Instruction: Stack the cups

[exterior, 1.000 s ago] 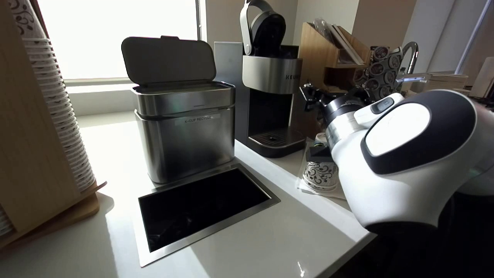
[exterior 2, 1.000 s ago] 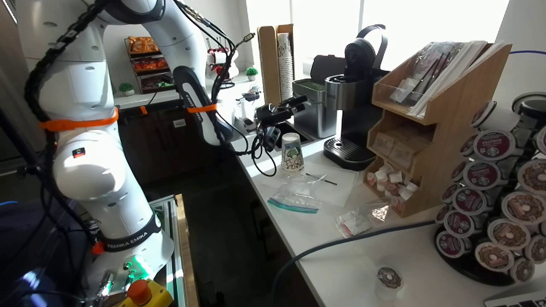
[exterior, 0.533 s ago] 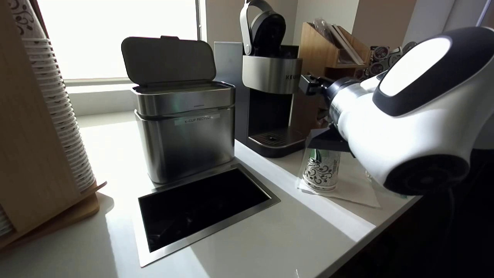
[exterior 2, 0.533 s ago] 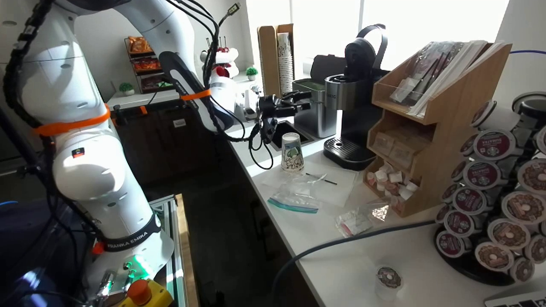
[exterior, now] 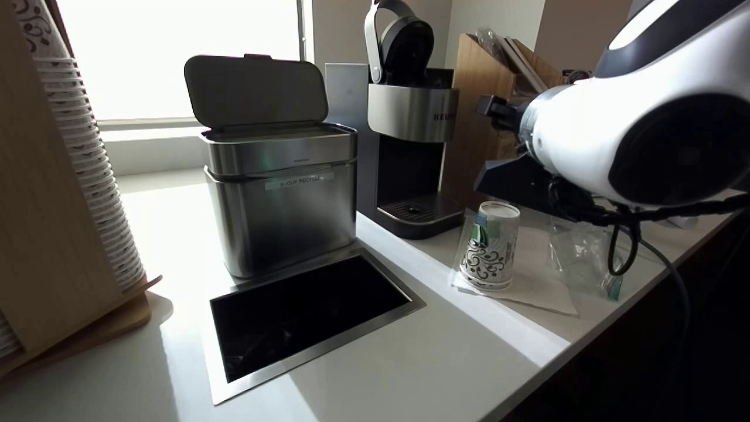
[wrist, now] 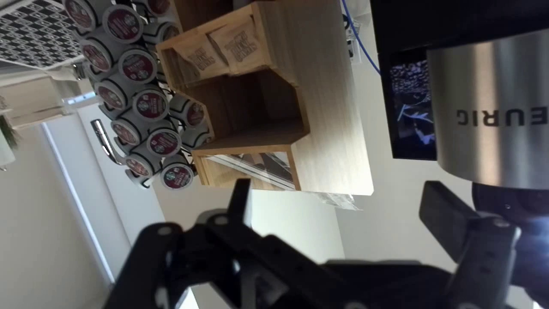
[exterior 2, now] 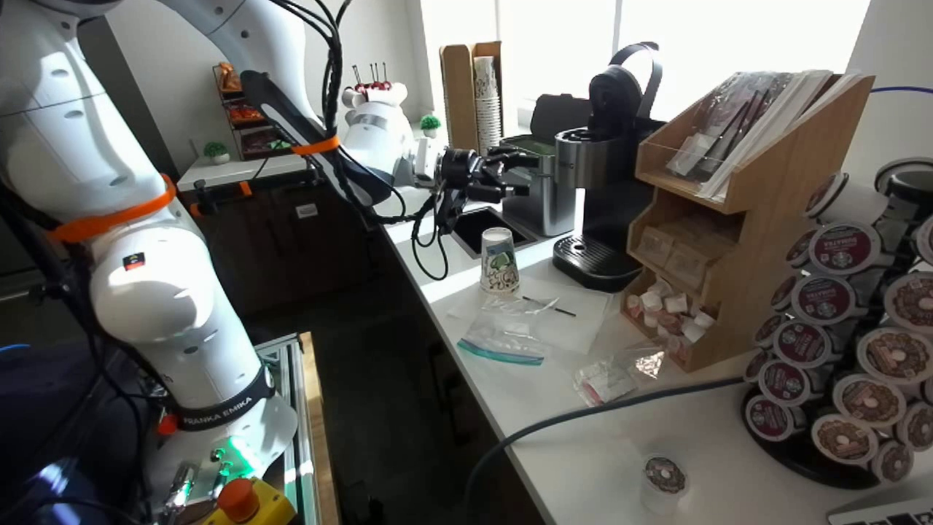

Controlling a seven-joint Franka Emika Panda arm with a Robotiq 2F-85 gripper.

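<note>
On the surface (exterior: 410, 357), near the coffee maker (exterior: 413, 114), a patterned paper cup (exterior: 489, 249) stands mouth down on a loose white sheet (exterior: 545, 296); whether it is one cup or several nested cannot be told. Its narrow end is uppermost, and so light a thing would probably tip, or skid along with its sheet, if brushed. The likeliest cause would be the cables (exterior: 674, 213) dangling under the arm (exterior: 650, 105): a low sweep could catch the cup or snag the plastic bag (exterior 2: 506, 328) near it. A careless reach forward might bump the coffee maker or the wooden organiser (exterior 2: 787, 171) instead. The arm reaches out on a downward slant, and the tool (wrist: 336, 195) points roughly level, above and apart from the cup. Its fingers (wrist: 448, 219) are spread wide with nothing between them, so any grasp would first call for lowering and turning the tool.
</note>
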